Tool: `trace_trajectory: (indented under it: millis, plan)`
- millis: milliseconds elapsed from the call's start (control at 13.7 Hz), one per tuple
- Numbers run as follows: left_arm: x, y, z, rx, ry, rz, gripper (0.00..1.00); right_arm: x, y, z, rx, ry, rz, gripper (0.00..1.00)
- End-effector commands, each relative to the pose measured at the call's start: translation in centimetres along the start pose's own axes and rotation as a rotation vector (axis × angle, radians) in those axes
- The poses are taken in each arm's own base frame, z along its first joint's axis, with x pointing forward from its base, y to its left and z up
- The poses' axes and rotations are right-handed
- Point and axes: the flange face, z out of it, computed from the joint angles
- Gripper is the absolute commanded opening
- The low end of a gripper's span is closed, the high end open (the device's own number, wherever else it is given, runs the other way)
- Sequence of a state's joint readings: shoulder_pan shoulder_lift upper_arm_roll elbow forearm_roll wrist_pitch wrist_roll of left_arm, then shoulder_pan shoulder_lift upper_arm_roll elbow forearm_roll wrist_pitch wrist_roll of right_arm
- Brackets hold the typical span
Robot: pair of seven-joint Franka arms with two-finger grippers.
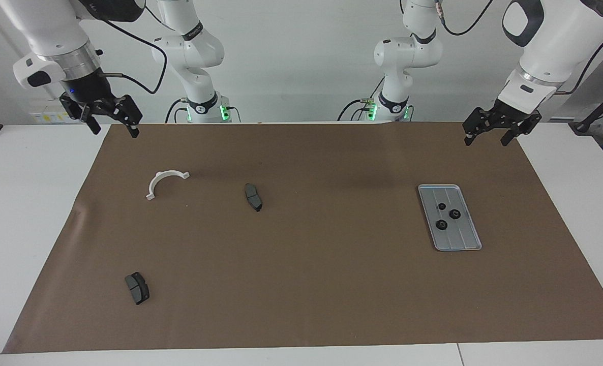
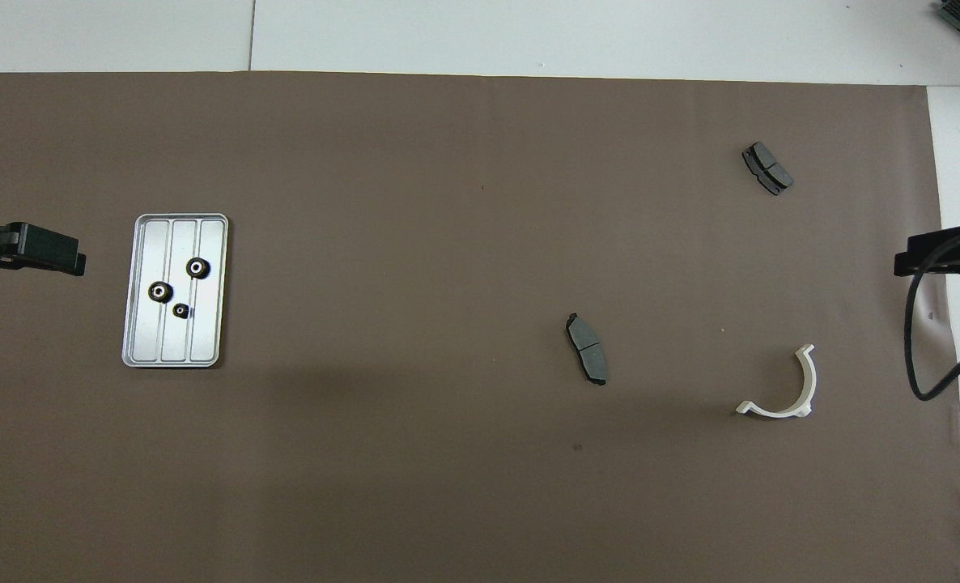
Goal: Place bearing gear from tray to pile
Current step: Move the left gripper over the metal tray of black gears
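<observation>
1. Both arms wait, raised at the two ends of the brown mat (image 1: 301, 284). The left gripper (image 1: 502, 133) hangs over the middle of the mat's edge at the left arm's end with its jaws released and nothing between them.
2. The right gripper (image 1: 111, 121) hangs over the middle of the edge at the right arm's end, fingers spread too, holding nothing.
3. Here's the target: three black gears (image 1: 447, 214) lying flat in the metal tray (image 1: 469, 243), toward the left arm's end of the table. In the overhead view one gear (image 2: 197, 267) sits at about two o'clock from a second (image 2: 159, 291), and the smallest (image 2: 180, 310) at about five o'clock from that second one.
4. No pile of gears shows on the mat yet; all three are in the tray.
5. Handling, as I judge it: small, stiff, probably light parts, toothed rims giving some bite. Best hold is across the outer rim from above, fingers straddling the disc. They lie close together, so a neighbour could get nudged, and the grooved metal floor may let a gear slide.
6. The rest of the mat: two dark brake pads (image 1: 253, 196) (image 1: 137, 287) and a white curved bracket (image 1: 165, 182) toward the right arm's end, well apart from the tray.
7. The mat looks flat and matte on a white table (image 1: 27, 203); a plain white wall (image 1: 301, 51) stands by the arm bases.
</observation>
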State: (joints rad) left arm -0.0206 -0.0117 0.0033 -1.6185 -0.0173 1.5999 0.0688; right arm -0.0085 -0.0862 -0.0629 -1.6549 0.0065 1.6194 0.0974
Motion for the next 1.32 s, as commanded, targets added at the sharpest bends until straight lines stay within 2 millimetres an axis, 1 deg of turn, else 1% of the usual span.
trace_trajectory:
  millis: [0, 439, 732, 806, 879, 1099, 1245]
  plan:
    - [-0.5, 0.1, -0.2, 0.021, 0.012, 0.014, 1.0, 0.0, 0.4, -0.1, -0.018, 0.015, -0.02, 1.0]
    - [-0.4, 0.0, -0.3, 0.022, 0.021, 0.013, 1.0, 0.0, 0.3, -0.1, -0.018, 0.014, -0.021, 1.0]
    - [-0.4, -0.9, -0.2, 0.022, 0.024, -0.005, 1.0, 0.0, 0.3, -0.1, -0.018, 0.015, -0.021, 1.0]
    - [-0.1, -0.9, -0.3, 0.024, 0.05, -0.008, 1.0, 0.0, 0.3, -0.1, -0.018, 0.015, -0.021, 1.0]
    - [0.2, -0.9, 0.1, 0.026, 0.077, -0.014, 1.0, 0.0, 0.3, -0.1, -0.018, 0.015, -0.021, 1.0]
    - [1.0, -0.9, 2.4, 0.025, 0.061, -0.011, 1.0, 0.0, 0.3, -0.1, -0.018, 0.015, -0.021, 1.0]
    - [2.4, -0.9, 4.5, 0.024, 0.048, -0.009, 1.0, 0.0, 0.2, -0.1, -0.018, 0.015, -0.023, 1.0]
